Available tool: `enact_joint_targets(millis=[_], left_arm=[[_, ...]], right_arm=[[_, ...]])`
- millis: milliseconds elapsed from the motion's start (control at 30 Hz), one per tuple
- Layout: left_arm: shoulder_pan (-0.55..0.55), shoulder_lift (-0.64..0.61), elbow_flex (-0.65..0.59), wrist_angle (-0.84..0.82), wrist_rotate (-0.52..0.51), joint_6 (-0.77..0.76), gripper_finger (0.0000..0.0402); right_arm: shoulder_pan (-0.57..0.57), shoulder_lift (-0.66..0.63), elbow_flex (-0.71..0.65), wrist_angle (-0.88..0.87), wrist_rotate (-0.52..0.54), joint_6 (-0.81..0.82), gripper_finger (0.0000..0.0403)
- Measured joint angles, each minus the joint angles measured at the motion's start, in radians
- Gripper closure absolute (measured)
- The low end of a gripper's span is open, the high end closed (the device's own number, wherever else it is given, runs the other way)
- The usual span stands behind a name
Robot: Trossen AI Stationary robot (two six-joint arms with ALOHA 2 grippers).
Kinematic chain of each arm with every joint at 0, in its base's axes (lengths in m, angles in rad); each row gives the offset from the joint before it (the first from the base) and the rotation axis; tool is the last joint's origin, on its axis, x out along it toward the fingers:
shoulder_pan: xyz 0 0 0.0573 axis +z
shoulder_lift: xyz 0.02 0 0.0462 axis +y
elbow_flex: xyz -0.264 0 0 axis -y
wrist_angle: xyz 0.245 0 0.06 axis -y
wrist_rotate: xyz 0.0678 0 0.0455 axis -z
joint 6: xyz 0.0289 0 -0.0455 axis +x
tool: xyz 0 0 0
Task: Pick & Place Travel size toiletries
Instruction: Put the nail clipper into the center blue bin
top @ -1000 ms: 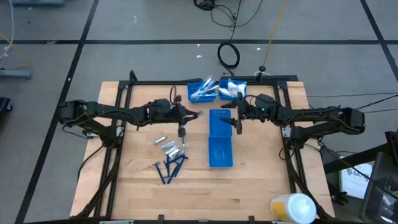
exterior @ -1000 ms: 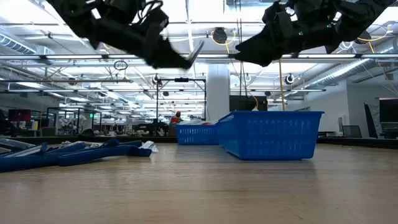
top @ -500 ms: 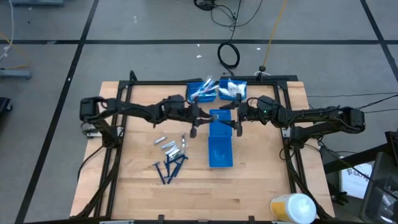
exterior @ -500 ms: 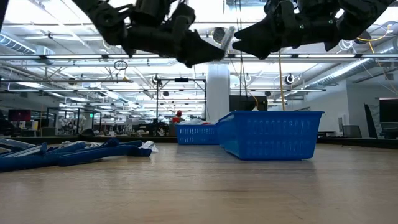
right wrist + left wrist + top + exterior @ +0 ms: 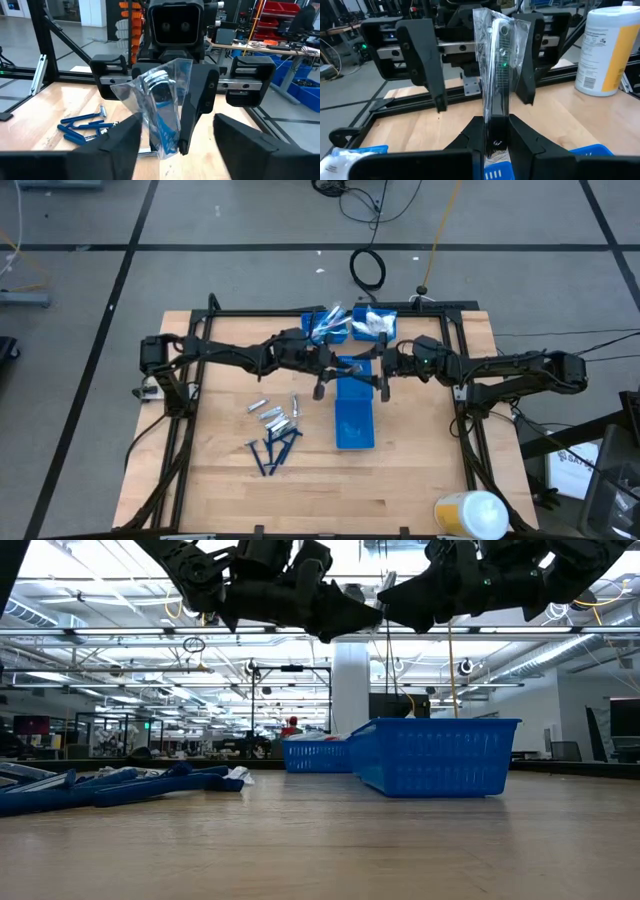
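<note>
My left gripper [image 5: 337,367] is shut on a clear plastic packet [image 5: 495,60] with a slim stick inside. It hangs in the air over the far end of the middle blue bin [image 5: 352,408]. My right gripper [image 5: 379,370] faces it from the table's right and is open. Its two fingers [image 5: 426,60] stand on either side of the packet's free end without touching. The right wrist view shows the packet [image 5: 159,107] between those open fingers. Dark blue razors [image 5: 272,448] and silvery tubes [image 5: 272,415] lie on the table to the bin's left. My left gripper pinches the packet's near end [image 5: 495,134] between its two fingers. The fingers come level from the table's left and lie along the packet. The packet sticks out past the fingertips toward the right gripper, lifted clear of the bin and table.
Two more blue bins [image 5: 325,327] [image 5: 375,323] holding toiletries stand at the table's far edge. A white and yellow bottle [image 5: 470,513] stands off the near right corner. A dark frame [image 5: 200,330] rims the table. Bare wood lies near the front edge.
My left gripper has carried the packet toward the table's right edge and a little higher, up to the right gripper, staying shut on it. The packet now reaches between the right gripper's open fingers.
</note>
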Motion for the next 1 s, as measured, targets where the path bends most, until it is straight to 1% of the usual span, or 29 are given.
enact_joint_targets(millis=[100,367,467,533,633,700,767,900,1000], left_arm=[[-0.002,0.0,0.001,-0.002,0.0,0.0,0.0356],[-0.001,0.0,0.001,-0.004,-0.006,-0.026,0.0354],[-0.001,0.0,0.001,-0.005,-0.013,-0.036,0.0354],[-0.002,0.0,0.001,-0.004,-0.027,-0.069,0.0353],[-0.008,0.0,0.001,-0.006,-0.086,-0.133,0.0351],[-0.017,-0.004,0.001,-0.021,-0.136,-0.139,0.0341],[-0.033,-0.008,0.001,-0.04,-0.207,-0.124,0.0318],[-0.066,-0.026,0.001,-0.084,-0.398,-0.074,0.0251],[-0.082,-0.062,0.001,-0.142,-0.551,-0.003,0.0204]], right_arm=[[0.0,0.0,0.0,0.0,-0.002,-0.014,0.0217],[0.001,0.0,0.0,0.0,-0.007,-0.05,0.0364],[0.001,0.0,0.0,-0.001,-0.006,-0.064,0.0368],[0.0,0.0,0.0,-0.002,-0.005,-0.059,0.0368],[0.0,0.0,0.0,-0.005,-0.002,-0.053,0.0367],[-0.001,0.0,0.0,-0.008,0.005,-0.054,0.0365],[-0.001,0.0,0.0,-0.021,0.018,-0.056,0.0364],[-0.002,0.0,0.0,-0.074,0.082,-0.047,0.0365],[-0.018,0.0,0.0,-0.135,0.078,-0.026,0.0365]])
